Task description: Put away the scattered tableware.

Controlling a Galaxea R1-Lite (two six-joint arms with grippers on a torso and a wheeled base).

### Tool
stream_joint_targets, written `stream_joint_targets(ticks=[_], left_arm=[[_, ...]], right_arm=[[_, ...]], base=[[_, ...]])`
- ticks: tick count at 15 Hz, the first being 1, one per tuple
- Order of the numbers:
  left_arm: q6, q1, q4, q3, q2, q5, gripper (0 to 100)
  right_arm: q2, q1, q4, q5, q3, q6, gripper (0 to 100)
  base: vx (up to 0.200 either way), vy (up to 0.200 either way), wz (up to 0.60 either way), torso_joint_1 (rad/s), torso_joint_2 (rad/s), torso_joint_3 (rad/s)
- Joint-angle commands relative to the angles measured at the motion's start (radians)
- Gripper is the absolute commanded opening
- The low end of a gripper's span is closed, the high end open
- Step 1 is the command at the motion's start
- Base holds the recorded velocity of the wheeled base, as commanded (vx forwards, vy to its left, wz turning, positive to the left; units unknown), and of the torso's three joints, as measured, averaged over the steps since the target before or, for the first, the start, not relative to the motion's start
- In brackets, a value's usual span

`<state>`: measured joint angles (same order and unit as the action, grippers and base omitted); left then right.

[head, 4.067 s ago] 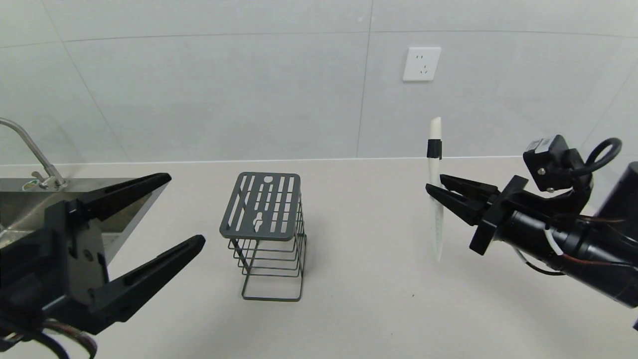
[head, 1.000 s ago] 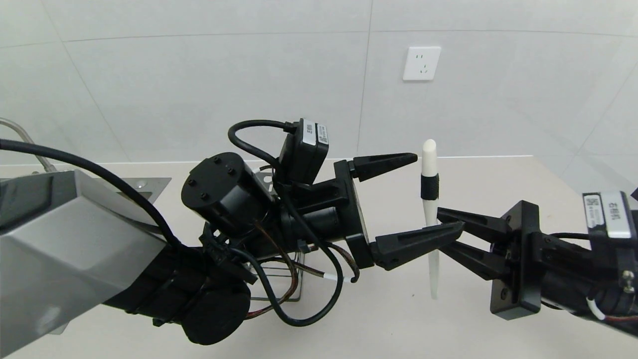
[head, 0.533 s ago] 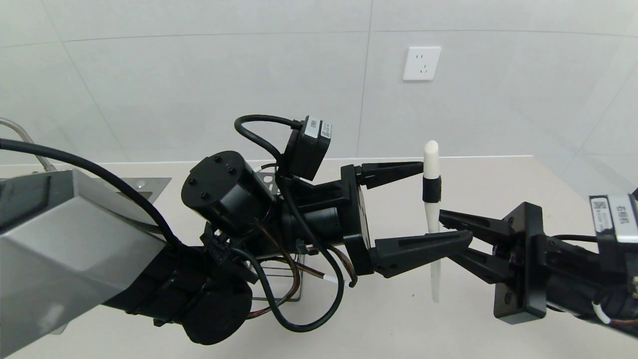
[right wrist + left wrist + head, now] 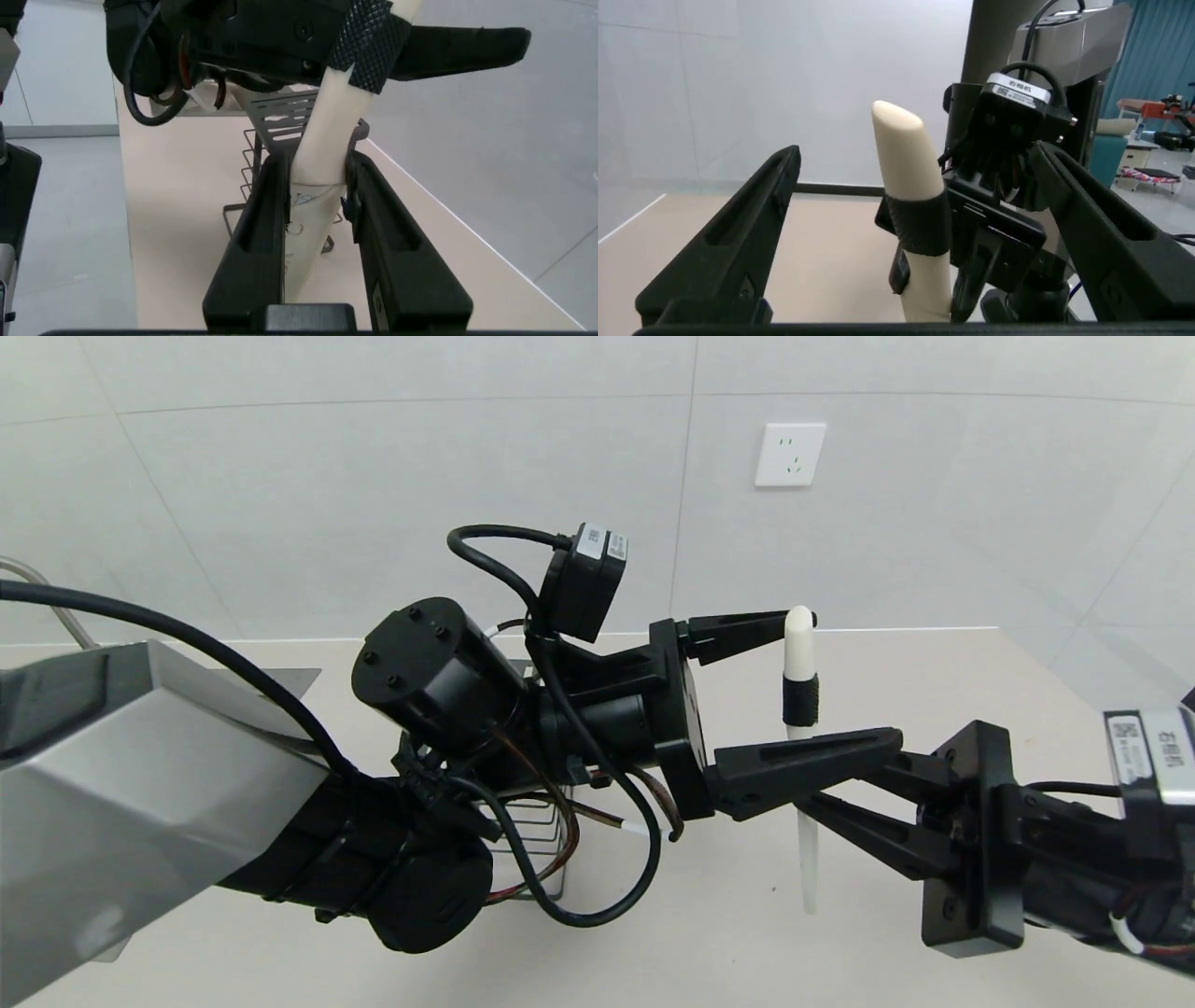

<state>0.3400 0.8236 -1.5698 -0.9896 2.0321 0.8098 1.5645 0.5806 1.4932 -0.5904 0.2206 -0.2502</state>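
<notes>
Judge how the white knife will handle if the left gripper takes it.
Likely stiff: the white knife hangs straight, unsagging, in the right gripper. Its smooth handle may slip; the textured black band should give the left gripper purchase.

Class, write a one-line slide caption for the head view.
Right gripper holds a white knife upright, with the open left gripper straddling its handle.

1. Up on the grey tiled wall (image 4: pixel 373 476), a white socket (image 4: pixel 790 455), above the counter's far edge and right of centre.
2. Down below, a pale counter (image 4: pixel 943 681), running straight back to meet that wall.
3. Over at the counter's left end, the rim corner of a steel sink (image 4: pixel 289 678).
4. Behind it, near the far left corner, a curved metal tap (image 4: pixel 65 611).
5. And a tiny dark speck (image 4: pixel 773 889) on the counter, towards the near edge.
</notes>
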Motion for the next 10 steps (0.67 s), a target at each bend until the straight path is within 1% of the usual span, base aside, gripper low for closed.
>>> stream_joint_targets(ticks=[1, 5, 6, 10], left_arm=[[0.001, 0.000, -0.001, 0.002, 0.005, 0.000, 100], [0.001, 0.000, -0.001, 0.002, 0.007, 0.000, 100], [0.002, 0.002, -0.001, 0.005, 0.007, 0.000, 0], [0.001, 0.020, -0.001, 0.005, 0.008, -0.008, 0]], right_arm=[[-0.009, 0.001, 0.001, 0.000, 0.002, 0.000, 0], [-0.018, 0.001, 0.001, 0.000, -0.004, 0.000, 0], [-0.018, 0.001, 0.001, 0.000, -0.003, -0.001, 0], [-0.018, -0.001, 0.001, 0.000, 0.008, -0.001, 0]], base=[[0.000, 0.000, 0.00, 0.000, 0.00, 0.000], [0.000, 0.000, 0.00, 0.000, 0.00, 0.000], [0.000, 0.000, 0.00, 0.000, 0.00, 0.000], [0.000, 0.000, 0.00, 0.000, 0.00, 0.000]])
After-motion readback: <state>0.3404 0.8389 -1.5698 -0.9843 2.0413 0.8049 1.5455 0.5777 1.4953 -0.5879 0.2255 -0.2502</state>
